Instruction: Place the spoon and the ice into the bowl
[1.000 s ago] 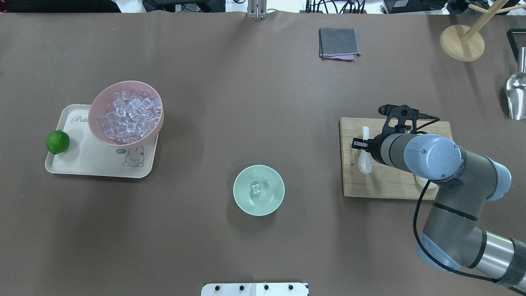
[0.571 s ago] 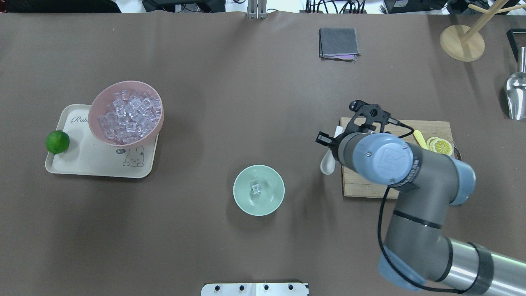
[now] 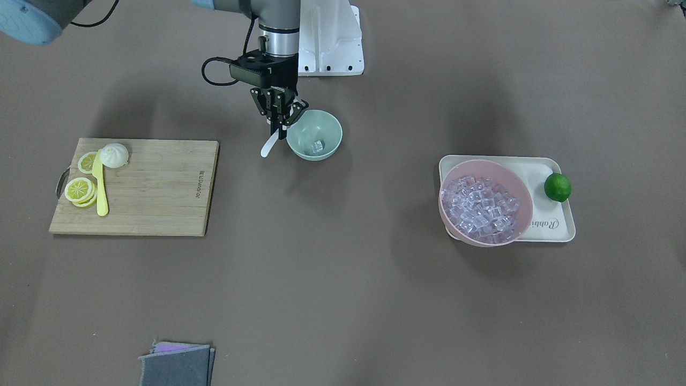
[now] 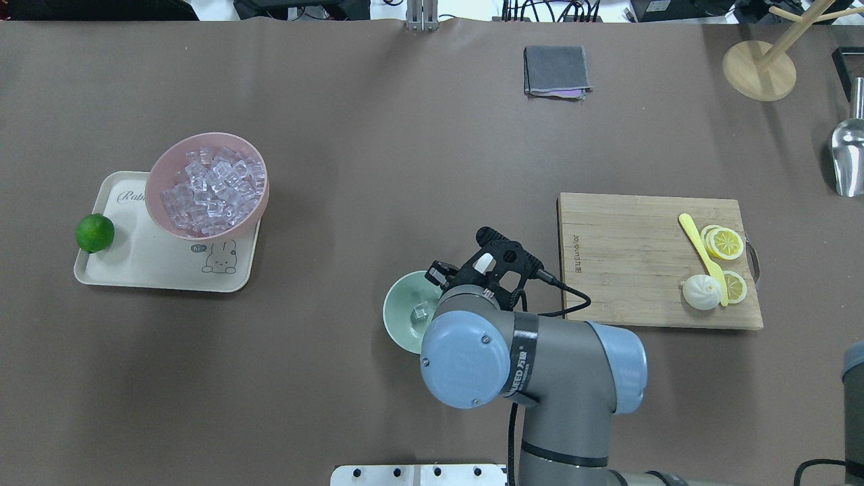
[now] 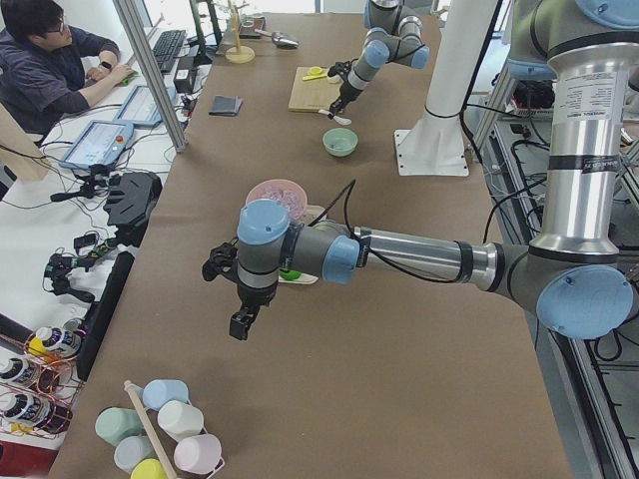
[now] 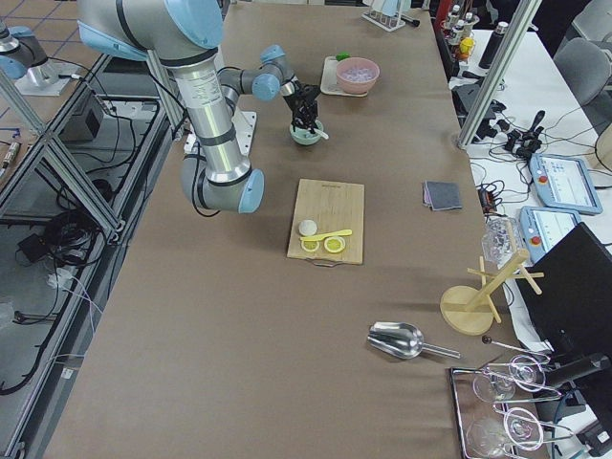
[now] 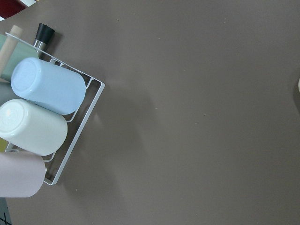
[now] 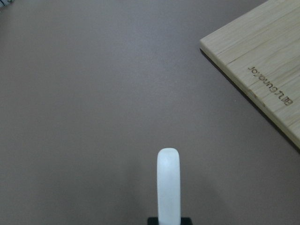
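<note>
The mint-green bowl (image 3: 314,135) stands at the table's middle with one clear ice cube (image 3: 318,146) inside. In the overhead view the right arm hides part of the bowl (image 4: 399,312), and the cube (image 4: 420,312) shows in it. My right gripper (image 3: 279,124) is shut on the white spoon (image 3: 268,147), which hangs tilted just outside the bowl's rim on the cutting-board side. The spoon's handle (image 8: 168,187) shows in the right wrist view. My left gripper (image 5: 240,324) hovers far off over the table's left end; I cannot tell if it is open.
A pink bowl (image 3: 485,201) full of ice cubes sits on a cream tray (image 3: 557,228) beside a lime (image 3: 557,187). A wooden cutting board (image 3: 144,187) holds lemon slices, a yellow knife (image 3: 99,187) and a bun (image 3: 115,155). A cup rack (image 7: 47,112) lies below the left wrist.
The right arm has carried the spoon from the cutting board leftwards in the overhead view to the mint bowl's rim. The board's knife, lemon slices and bun are now uncovered.
</note>
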